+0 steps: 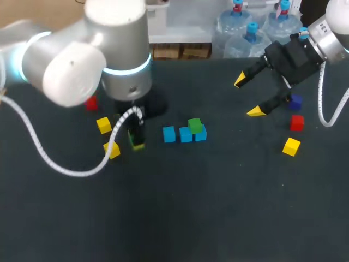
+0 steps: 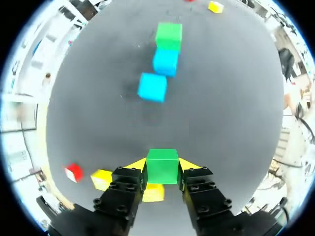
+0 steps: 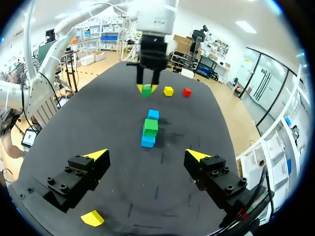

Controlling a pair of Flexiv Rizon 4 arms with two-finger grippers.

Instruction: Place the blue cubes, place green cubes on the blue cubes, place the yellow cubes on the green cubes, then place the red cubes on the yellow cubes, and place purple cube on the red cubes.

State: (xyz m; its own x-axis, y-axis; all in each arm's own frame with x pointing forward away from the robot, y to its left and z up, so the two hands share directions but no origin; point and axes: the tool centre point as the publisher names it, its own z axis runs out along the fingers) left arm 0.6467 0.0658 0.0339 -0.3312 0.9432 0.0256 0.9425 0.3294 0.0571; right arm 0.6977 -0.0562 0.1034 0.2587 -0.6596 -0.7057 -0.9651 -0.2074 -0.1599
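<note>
- A small green cube (image 2: 162, 166) is clamped between the yellow fingertips of the left hand (image 2: 162, 169), which presses it from both sides, just left of the blue row.
- Three blue cubes (image 1: 169, 134) stand in a row on the dark tabletop (image 1: 174, 218). A second green cube (image 1: 194, 125) rests on top, toward the row's right end.
- Two yellow cubes (image 1: 103, 125) and a red cube (image 1: 91, 102) lie near the left hand.
- The right hand (image 1: 246, 96) hangs wide open and empty, well right of the row. Beside it are a purple cube (image 1: 296, 101), another red cube (image 1: 296, 123) and a third yellow cube (image 1: 291, 146).

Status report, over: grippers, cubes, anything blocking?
Left gripper shut on green cube. Right gripper open, empty. Second green cube sits on blue cubes. Nothing visible between held cube and row.
</note>
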